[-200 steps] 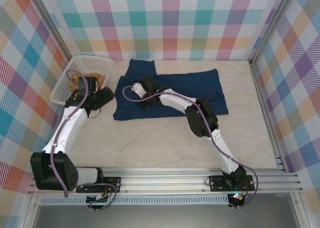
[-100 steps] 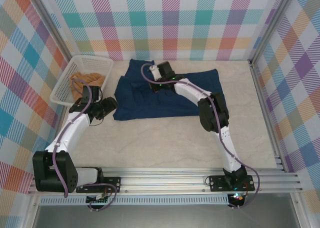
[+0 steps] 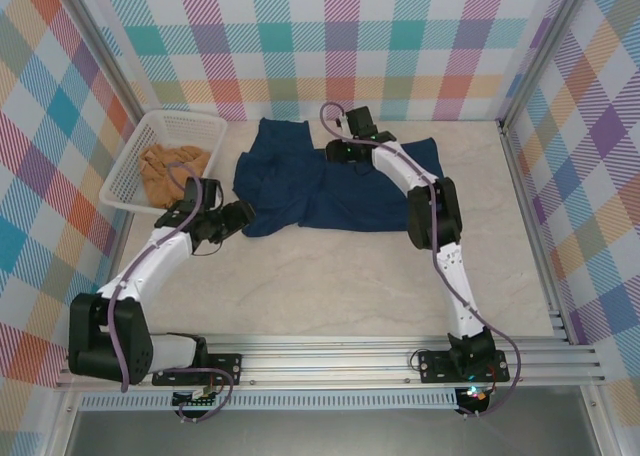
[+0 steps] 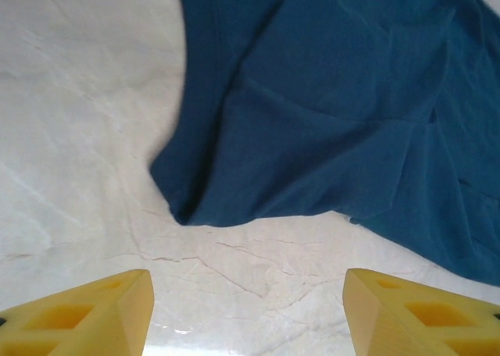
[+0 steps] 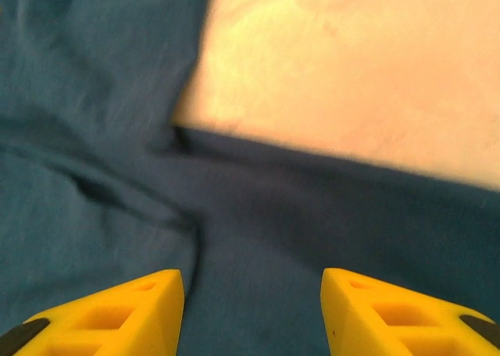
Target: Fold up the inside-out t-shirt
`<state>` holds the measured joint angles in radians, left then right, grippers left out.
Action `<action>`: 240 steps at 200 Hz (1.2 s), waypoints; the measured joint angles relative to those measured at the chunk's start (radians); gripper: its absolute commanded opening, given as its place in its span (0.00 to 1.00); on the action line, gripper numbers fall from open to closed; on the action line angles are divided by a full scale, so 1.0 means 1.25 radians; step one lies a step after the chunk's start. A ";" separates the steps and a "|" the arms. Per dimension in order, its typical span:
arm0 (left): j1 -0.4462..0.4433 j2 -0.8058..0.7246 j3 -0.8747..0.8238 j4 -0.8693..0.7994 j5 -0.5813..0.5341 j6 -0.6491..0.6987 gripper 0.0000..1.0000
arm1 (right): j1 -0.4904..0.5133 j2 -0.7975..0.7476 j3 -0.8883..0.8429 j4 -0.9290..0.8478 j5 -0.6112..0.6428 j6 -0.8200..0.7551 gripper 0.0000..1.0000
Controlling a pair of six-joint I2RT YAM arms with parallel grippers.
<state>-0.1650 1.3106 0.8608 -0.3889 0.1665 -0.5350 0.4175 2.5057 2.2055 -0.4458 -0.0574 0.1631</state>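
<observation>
T-shirt place: on the surface [image 3: 330, 286], just beside the basket [image 3: 185, 116] on its right side. Spread wide but rumpled, with one part sticking out toward the back.
T-shirt [image 3: 290, 186] handling: judged light, soft and limp. No stiffness at all, so likely to sag and drag from any held point. Not fragile, and probably sliding easily over the smooth pale surface.
Where to take hold: best at an edge or a corner, pinching all layers together. The shirt corner nearest to the basket's front lies free and a little raised, so looks easy to reach.
Left claw [image 4: 248, 274]: open, fingers [image 4: 94, 309] wide apart, nothing between them. Low over bare surface just right of the basket's front corner, a little short of that shirt corner.
Right claw [image 5: 251, 272]: fingers apart, no cloth pinched as far as visible. Close over the shirt's far part, well apart from the basket.
Basket: white, with mesh walls – holding a crumpled tan-orange cloth [image 3: 172, 163], not the garment of the task.
Risk: thin cloth, so easy to catch only the top layer, or to pull the existing folds out of line.
</observation>
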 measured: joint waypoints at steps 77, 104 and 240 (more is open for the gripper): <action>-0.014 0.236 0.060 0.027 -0.044 0.014 0.58 | 0.011 -0.468 -0.599 0.002 0.007 -0.014 0.52; -0.017 0.300 0.090 0.047 -0.041 0.021 0.49 | -0.032 -0.540 -0.703 -0.012 0.028 -0.010 0.52; -0.008 0.258 0.036 0.014 -0.200 0.065 0.07 | -0.223 -0.464 -0.746 -0.115 0.082 0.065 0.49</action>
<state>-0.1753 1.6333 0.9054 -0.3714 -0.0834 -0.4541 0.1390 1.9259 1.2736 -0.5900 0.0456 0.2447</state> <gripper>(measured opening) 0.081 0.489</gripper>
